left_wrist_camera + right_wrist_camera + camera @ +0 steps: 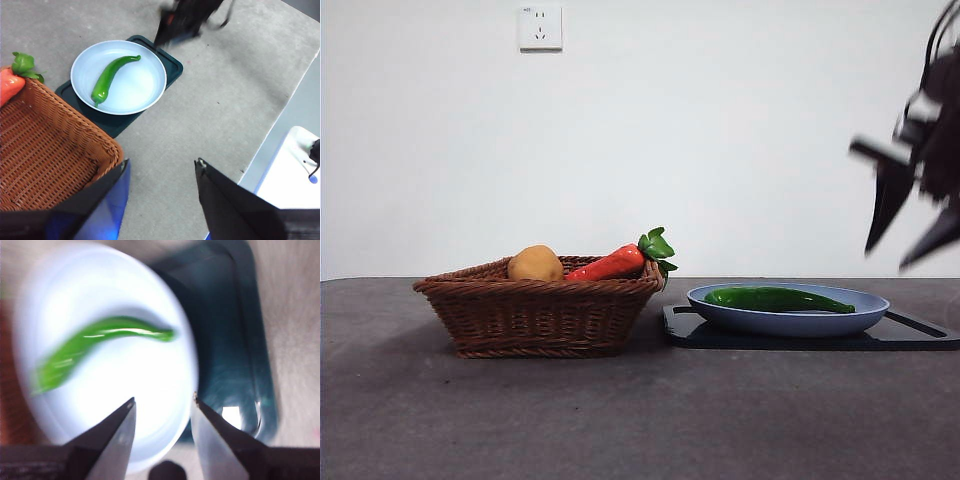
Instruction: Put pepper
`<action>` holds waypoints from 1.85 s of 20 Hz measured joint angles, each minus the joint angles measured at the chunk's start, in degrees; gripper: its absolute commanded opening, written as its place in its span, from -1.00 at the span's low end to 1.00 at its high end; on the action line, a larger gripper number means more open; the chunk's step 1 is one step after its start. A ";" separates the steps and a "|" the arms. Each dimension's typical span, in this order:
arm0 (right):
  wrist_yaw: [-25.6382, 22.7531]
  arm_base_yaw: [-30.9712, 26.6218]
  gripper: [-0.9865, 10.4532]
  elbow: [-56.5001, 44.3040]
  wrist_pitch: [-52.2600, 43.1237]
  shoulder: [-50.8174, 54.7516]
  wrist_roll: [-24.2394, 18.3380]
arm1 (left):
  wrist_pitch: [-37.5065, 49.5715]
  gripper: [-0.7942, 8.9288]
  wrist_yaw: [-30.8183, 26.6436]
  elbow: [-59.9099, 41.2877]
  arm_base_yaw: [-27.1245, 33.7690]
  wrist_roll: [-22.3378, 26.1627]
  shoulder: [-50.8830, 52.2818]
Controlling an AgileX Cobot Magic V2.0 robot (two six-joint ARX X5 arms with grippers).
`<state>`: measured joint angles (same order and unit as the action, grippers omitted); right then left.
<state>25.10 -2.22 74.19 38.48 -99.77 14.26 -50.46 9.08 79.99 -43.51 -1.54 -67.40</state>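
The green pepper [777, 298] lies in a pale blue plate [790, 321] on a dark tray [910, 335], right of the basket. It also shows in the left wrist view [111, 76] and, blurred, in the right wrist view [95, 346]. My right gripper [912, 225] hangs open and empty above the plate's right side, well clear of the pepper; its own view shows it [162, 412] over the plate's near rim [150, 450]. My left gripper [161, 172] is open and empty, high above the table beside the basket's corner.
A brown wicker basket [540, 312] stands left of the plate, holding a tan potato [535, 264] and a red vegetable with green leaves [620, 262]. The table is dark grey. A white wall with a socket [540, 27] is behind.
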 measured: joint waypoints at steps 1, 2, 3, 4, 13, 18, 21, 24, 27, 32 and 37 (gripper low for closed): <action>0.02 0.00 -0.48 0.04 1.68 3.48 -0.85 | -0.04 -0.36 0.00 0.00 0.00 0.02 0.00; 0.17 0.00 -0.49 0.07 4.20 7.04 -1.81 | -0.07 -0.36 0.00 0.00 0.00 0.02 0.00; 0.28 0.07 -0.49 0.07 7.54 10.75 -3.06 | -0.09 -0.36 0.00 0.00 0.00 0.02 0.00; 0.26 0.48 -0.49 0.07 11.17 14.56 -4.68 | -0.09 -0.36 0.00 0.00 0.00 0.02 0.00; 0.42 8.76 -0.66 0.11 34.58 44.09 -13.57 | -0.09 -0.50 0.02 0.00 0.00 1.07 0.00; 0.42 10.10 -0.82 0.13 39.08 50.69 -18.18 | -0.55 -0.82 0.02 0.00 0.00 1.09 0.00; 0.42 10.10 -0.81 0.13 39.08 50.97 -17.75 | -0.52 -0.82 0.02 0.00 0.00 1.09 0.00; 0.35 10.10 -0.81 0.13 39.08 50.18 -16.81 | -0.52 -0.82 0.02 0.00 0.00 1.09 0.00; 0.31 10.10 -0.81 0.13 39.08 50.21 -16.61 | -0.52 -0.82 0.02 0.00 0.00 1.09 0.00; 0.31 10.10 -0.81 0.13 39.08 50.18 -16.61 | -0.50 -0.82 -0.09 0.00 0.00 1.09 0.00; 0.28 10.10 -0.81 0.13 39.08 50.23 -16.61 | 7.32 -0.82 -7.06 -0.17 5.46 4.15 2.25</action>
<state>25.39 7.88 74.32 77.56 -49.54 -2.35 -43.13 2.02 79.81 -38.04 2.61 -65.14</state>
